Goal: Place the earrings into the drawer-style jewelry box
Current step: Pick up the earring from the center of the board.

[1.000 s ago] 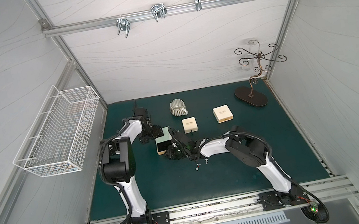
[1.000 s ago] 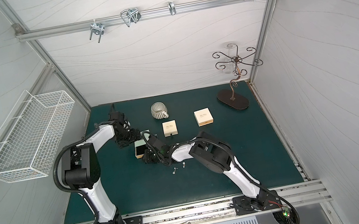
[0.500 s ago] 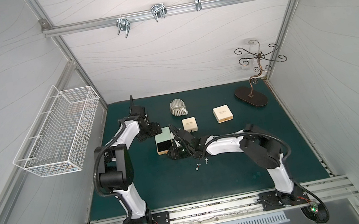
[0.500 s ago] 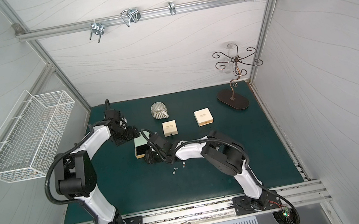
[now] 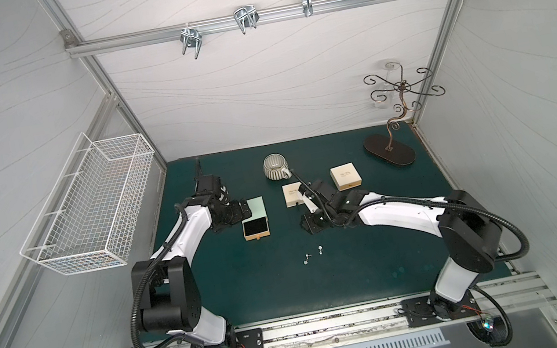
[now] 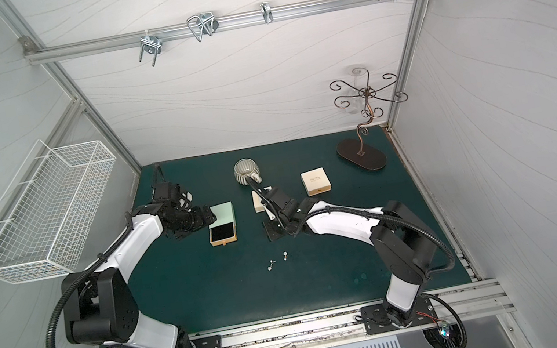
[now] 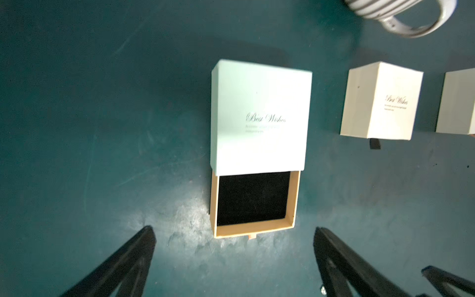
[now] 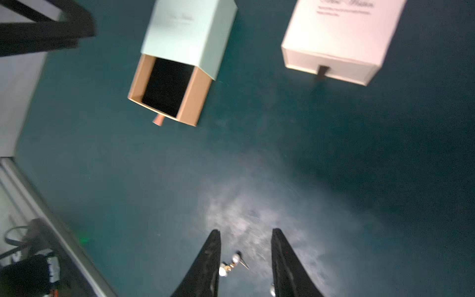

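Note:
The mint drawer-style jewelry box (image 5: 255, 207) (image 6: 223, 213) lies left of centre on the green mat, its tan drawer (image 5: 256, 228) (image 7: 253, 203) (image 8: 167, 90) pulled out, showing a bare black lining. Two tiny silvery earrings (image 5: 306, 258) (image 6: 270, 264) lie loose on the mat toward the front. My right gripper (image 5: 311, 225) (image 8: 246, 231) hovers just behind them, open; in the right wrist view the earrings (image 8: 232, 262) show on the mat between its fingers, not gripped. My left gripper (image 5: 242, 212) (image 7: 234, 230) stands wide open beside the box, holding nothing.
Two closed cream boxes (image 5: 292, 195) (image 5: 346, 176) sit behind my right arm, with a ribbed mug (image 5: 275, 166) further back. A dark metal jewelry stand (image 5: 390, 153) occupies the back right corner. A white wire basket (image 5: 90, 212) hangs on the left wall.
My right gripper has drawn back to the right, away from the drawer front, and now sits over the loose earrings. The left gripper stays by the box while its arm has shifted.

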Available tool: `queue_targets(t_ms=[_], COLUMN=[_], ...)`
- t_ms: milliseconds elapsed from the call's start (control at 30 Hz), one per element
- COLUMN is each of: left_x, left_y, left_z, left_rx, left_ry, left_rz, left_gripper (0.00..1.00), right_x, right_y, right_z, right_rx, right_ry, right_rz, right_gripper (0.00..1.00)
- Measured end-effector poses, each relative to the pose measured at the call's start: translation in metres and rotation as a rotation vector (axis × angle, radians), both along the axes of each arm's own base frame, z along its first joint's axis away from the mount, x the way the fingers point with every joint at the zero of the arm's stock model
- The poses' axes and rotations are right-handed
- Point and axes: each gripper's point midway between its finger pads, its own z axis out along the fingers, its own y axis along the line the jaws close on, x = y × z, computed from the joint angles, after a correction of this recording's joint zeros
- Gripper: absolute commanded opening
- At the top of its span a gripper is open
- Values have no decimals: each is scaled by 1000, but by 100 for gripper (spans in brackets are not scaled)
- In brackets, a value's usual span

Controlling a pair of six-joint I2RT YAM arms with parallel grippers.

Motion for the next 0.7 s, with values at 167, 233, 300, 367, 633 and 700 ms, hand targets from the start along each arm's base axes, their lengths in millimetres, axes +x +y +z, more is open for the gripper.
queue_targets(t_ms=[167, 233, 300, 367, 633, 700], left_x=[-21, -27, -32, -36, -54, -57], left_y=[-9, -14, -18, -21, -34, -36], left_z=[-6, -6, -5, -5, -13, -14], left_rx=[-11, -16, -20, -23, -17, -19], left_ry=[22, 17, 17, 16, 36, 39], left_rz=[0, -5, -8, -12, -40, -41], left_gripper=[99, 99, 99, 99, 99, 99], right_x=[-17, -22, -28, -34, -43, -44], right_y=[-13, -18, -23, -27, -37, -36], right_z=[-18, -25, -32, -38, -51, -54], right_rx=[-85, -108, -129, -153, -208, -217], right_ry=[26, 40, 53, 65, 87, 90], right_rz=[76, 93, 105, 119, 145, 151], right_gripper=[31, 31, 30, 30, 28, 28])
